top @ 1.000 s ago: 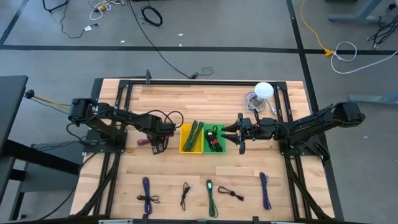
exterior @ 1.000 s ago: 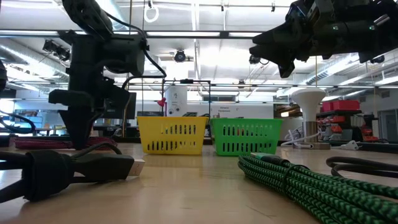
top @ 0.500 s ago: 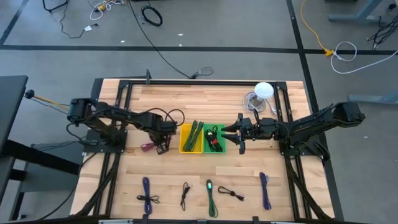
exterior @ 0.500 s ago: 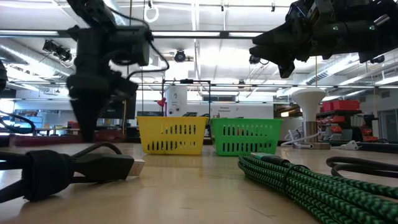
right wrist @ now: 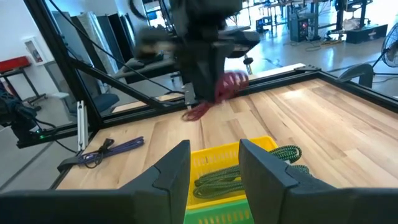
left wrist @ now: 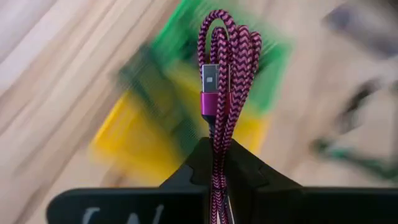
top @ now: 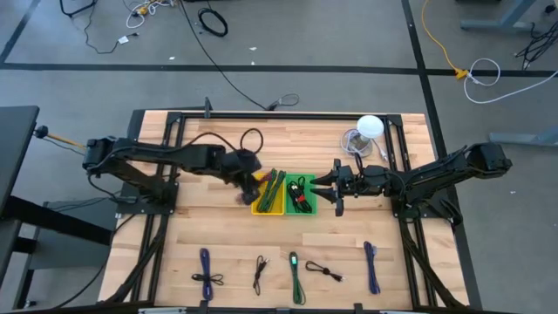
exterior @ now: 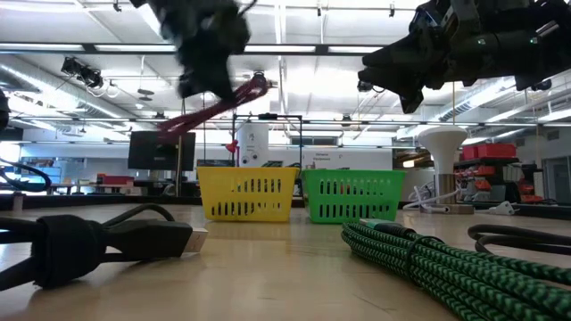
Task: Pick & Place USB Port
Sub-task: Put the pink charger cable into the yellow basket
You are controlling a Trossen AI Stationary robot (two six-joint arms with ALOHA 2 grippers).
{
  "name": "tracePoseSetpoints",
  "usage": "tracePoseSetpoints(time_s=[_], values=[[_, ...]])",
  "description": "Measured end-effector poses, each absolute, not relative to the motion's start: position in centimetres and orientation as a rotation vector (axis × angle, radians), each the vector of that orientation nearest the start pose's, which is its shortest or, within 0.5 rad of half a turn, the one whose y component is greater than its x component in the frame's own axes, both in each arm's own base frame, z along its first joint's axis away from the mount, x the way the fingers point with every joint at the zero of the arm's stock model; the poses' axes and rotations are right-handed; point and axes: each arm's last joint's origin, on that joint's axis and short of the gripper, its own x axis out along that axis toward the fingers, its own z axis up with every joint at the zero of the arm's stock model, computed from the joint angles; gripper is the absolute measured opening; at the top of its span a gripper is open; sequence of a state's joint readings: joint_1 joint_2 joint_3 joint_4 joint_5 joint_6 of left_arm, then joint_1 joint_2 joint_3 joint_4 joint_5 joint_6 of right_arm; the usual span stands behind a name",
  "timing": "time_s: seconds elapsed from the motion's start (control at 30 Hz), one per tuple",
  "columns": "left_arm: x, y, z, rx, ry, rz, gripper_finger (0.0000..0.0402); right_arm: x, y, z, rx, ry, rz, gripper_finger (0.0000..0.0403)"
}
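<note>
Grey floor (top: pixel 349 35), ceiling strip lights (exterior: pixel 294 22)

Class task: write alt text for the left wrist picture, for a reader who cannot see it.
The left gripper holds a folded pink braided cable upright, its jaws shut on it and a metal plug facing the camera. Behind it, blurred, are a yellow basket and a green basket on a wooden table.

the left claw (exterior: pixel 210 45) is smeared by motion blur in the low view; beneath it in the left wrist view, the magenta cable (left wrist: pixel 222 93) runs between its fingers, lower end hidden.
</note>
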State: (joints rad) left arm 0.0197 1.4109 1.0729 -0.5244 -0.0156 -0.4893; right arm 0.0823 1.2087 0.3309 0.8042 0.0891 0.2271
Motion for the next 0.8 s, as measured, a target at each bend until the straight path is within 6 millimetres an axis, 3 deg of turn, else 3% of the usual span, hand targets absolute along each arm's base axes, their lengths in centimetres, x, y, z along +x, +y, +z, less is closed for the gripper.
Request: tracePoseSetpoints(time_s=[0.13, 0.3, 0.57, 0.7, 0.8], values=[[30.3, 0.0, 27.8, -0.482, 0.676, 0.17, 0.0022, 22.5, 1.6, 19.3, 0.218, 0.074, -0.015, 0.0136], [30.6, -0.3, 27.4, -0.472, 0.593, 0.282, 0.0022, 22.5, 1.6, 19.3, 0.217, 0.071, -0.012, 0.0136], [29.5, -0.4, 21.8, -0.628, 0.452, 0.341, 0.0022, 22.5, 1.7, 19.5, 0.216, 0.06, 0.014, 0.0136], [28.9, -0.3, 20.6, -0.682, 0.352, 0.344, 0.0022, 22.5, 1.7, 19.5, 0.216, 0.06, 0.014, 0.0136], [28.3, -0.3, 19.2, -0.693, 0.369, 0.389, 0.0022, 22.5, 1.7, 19.5, 0.215, 0.059, 0.014, 0.0136]])
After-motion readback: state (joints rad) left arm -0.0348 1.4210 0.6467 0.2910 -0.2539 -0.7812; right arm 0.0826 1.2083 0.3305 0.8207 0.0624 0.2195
